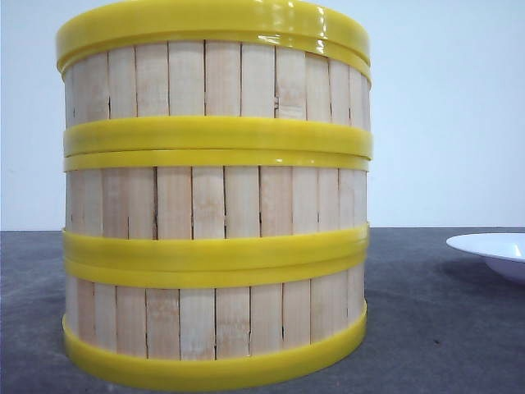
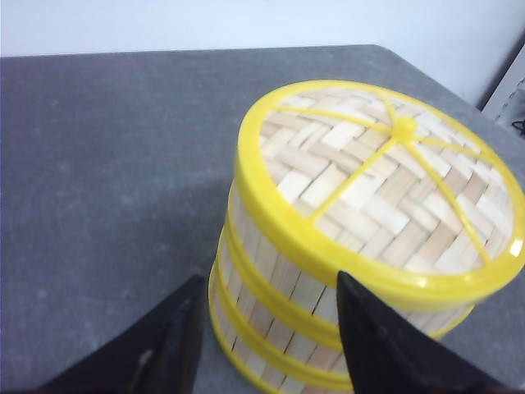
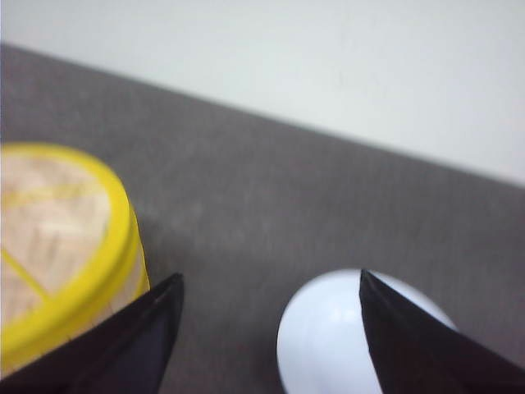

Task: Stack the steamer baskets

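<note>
A: Where do the steamer baskets (image 1: 215, 197) stand?

B: All three sit one on another in a single upright column on the grey table (image 1: 426, 328), close to the front camera and left of centre. Their yellow rims meet in pairs, so two doubled bands run around the slatted wall.

A: And on top?

B: A flat woven lid (image 2: 385, 185) with a yellow rim caps the column; yellow spokes run out from a small hub on it. The right wrist view catches the edge of that lid too (image 3: 61, 238).

A: Anything else on the table?

B: A white plate (image 1: 496, 250) lies to the right of the stack, apart from it.

A: The arms?

B: The left gripper (image 2: 267, 336) hangs above the stack's near side, its two dark fingers (image 2: 373, 341) spread wide with nothing between them but the view of the basket wall below. The right gripper (image 3: 271, 336) is likewise spread and empty; it looks down on the bare table between the stack and the plate. Neither touches a basket.
</note>
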Motion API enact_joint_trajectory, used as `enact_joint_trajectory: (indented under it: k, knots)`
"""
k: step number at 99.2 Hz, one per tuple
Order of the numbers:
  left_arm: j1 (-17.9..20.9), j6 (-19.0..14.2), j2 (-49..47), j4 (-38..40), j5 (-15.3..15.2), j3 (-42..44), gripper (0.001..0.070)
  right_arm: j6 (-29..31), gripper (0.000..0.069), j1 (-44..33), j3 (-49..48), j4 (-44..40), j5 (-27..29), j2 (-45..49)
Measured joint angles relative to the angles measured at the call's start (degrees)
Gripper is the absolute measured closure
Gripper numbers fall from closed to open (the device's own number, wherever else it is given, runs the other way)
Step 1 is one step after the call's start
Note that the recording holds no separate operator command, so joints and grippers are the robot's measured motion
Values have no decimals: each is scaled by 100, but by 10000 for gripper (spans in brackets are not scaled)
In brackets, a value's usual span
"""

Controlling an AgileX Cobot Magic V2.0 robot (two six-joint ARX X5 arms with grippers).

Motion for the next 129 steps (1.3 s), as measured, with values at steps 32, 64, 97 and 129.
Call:
enact_joint_trajectory:
  k: [32, 64, 97, 129]
  knots:
    - [0, 0, 0, 247, 0, 2, 489, 271, 371, 0, -131, 96, 13, -247]
    - [0, -4, 0, 243, 0, 2, 681, 273, 684, 2, -131, 101, 13, -240]
    - [0, -4, 0, 247, 0, 2, 681, 273, 686, 2, -131, 140, 15, -240]
    - [0, -4, 0, 247, 0, 2, 681, 273, 686, 2, -131, 140, 13, -240]
